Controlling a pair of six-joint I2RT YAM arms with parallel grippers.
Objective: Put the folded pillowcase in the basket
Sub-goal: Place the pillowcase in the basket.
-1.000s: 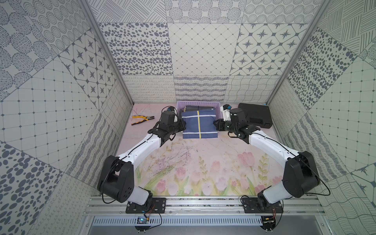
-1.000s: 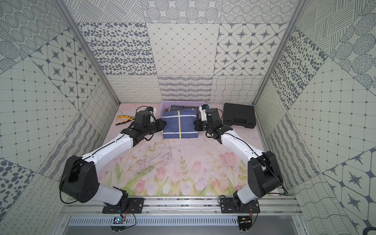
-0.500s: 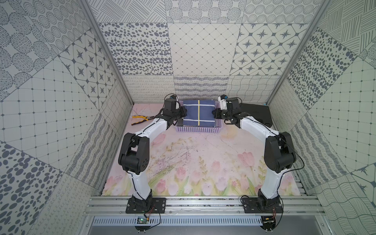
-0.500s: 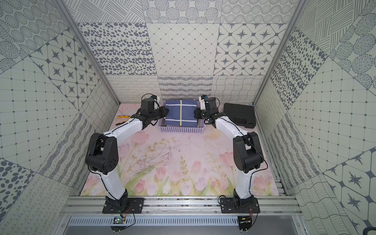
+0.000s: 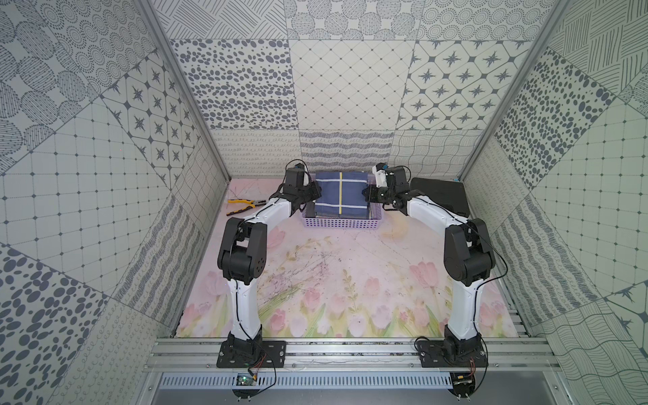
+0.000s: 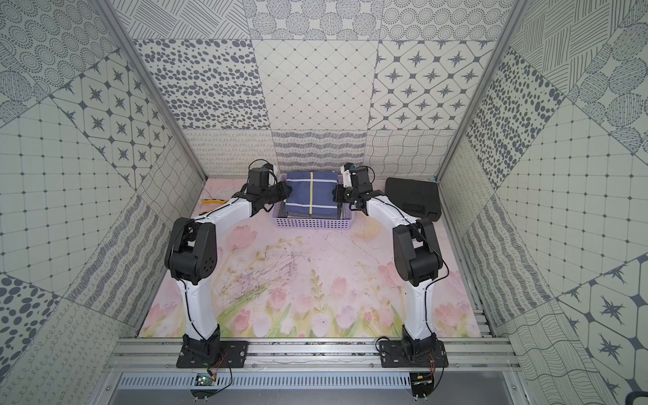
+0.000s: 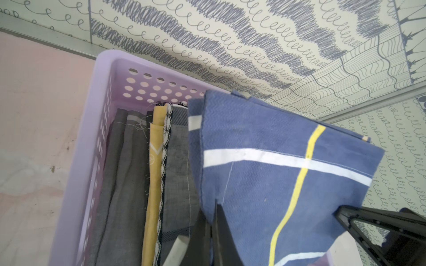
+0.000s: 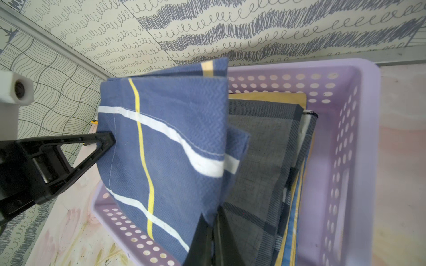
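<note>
Folded blue woven pillowcase with white and yellow stripes (image 5: 342,194) hung over the shallow lilac perforated plastic basket (image 5: 340,225), stretched flat between the two arms. It sat above a stack of grey and yellow folded cloths (image 7: 161,172) lying inside; contact with the stack could not be made out. The left gripper (image 7: 214,221) was pinched tight on one side edge of the pillowcase, the right gripper (image 8: 213,225) on the opposite edge. The basket stood against the back wall on the floral mat (image 5: 333,280). A black hard case (image 5: 438,194) lay near its right side, and yellow-handled pliers (image 5: 242,205) lay well apart on the left.

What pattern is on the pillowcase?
The pillowcase: blue with white stripes, one yellow line; best in right wrist view.
</note>
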